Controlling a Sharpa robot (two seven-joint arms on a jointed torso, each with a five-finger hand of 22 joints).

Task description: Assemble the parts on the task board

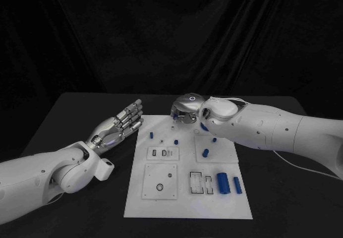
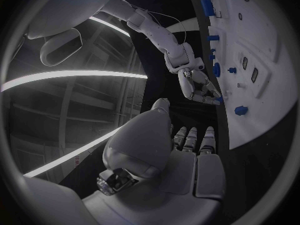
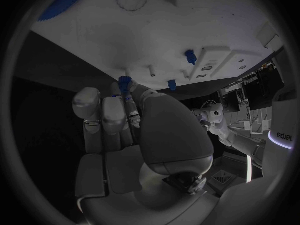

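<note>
The white task board (image 1: 189,206) lies lengthwise in the middle of the black table. My right hand (image 1: 187,111) hovers over the board's far edge with its fingers curled down, pinching a small blue part (image 3: 125,81) at the fingertips. The left wrist view shows this hand (image 2: 200,87) with the blue part (image 2: 219,99) beside the board (image 2: 275,85). My left hand (image 1: 118,126) is held flat, fingers stretched out, just left of the board's far half and holding nothing. Small blue pegs (image 1: 151,134) (image 1: 176,142) stand on the board. Two longer blue cylinders (image 1: 223,182) (image 1: 237,185) lie near its right edge.
Raised white plates with slots and holes sit on the board (image 1: 161,153) (image 1: 160,181), with open rectangular slots (image 1: 200,182) beside the cylinders. More blue pieces (image 1: 205,152) (image 1: 213,139) lie under my right forearm. A thin cable (image 1: 300,166) trails from the right arm.
</note>
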